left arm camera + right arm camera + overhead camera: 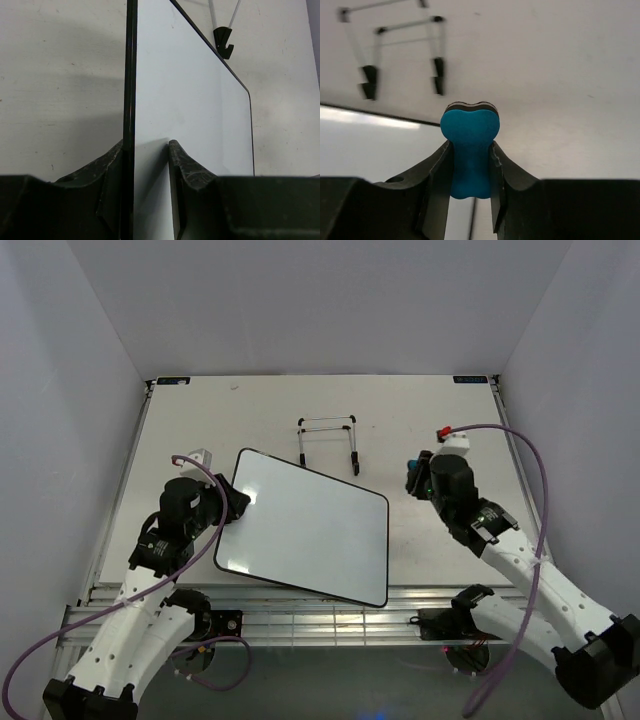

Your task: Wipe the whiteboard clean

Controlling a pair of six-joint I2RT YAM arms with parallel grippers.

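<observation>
Here's the whiteboard [305, 530], held up skewed above the middle of the table [450, 430], its far corner just short of the wire easel stand [328, 440] and its near corner at the table's front edge. The left gripper [238, 506] has it by the left edge: in the wrist view one finger sits behind the black rim and the other presses on the white face, jaws narrowed onto that thin edge. Over on the right, well clear of the board, the right gripper [413, 478] is clamped tight on the blue bone-shaped eraser [470, 127], its rounded end poking out past the fingertips. The board's face reads blank white from above, no scrawl that I can make out. As for handling, I'd call it light, stiff and glossy, so likely to skate on the tabletop under a wiping stroke. The rim is the place to pinch it, and an edge grip opposite the eraser should brace it well.
</observation>
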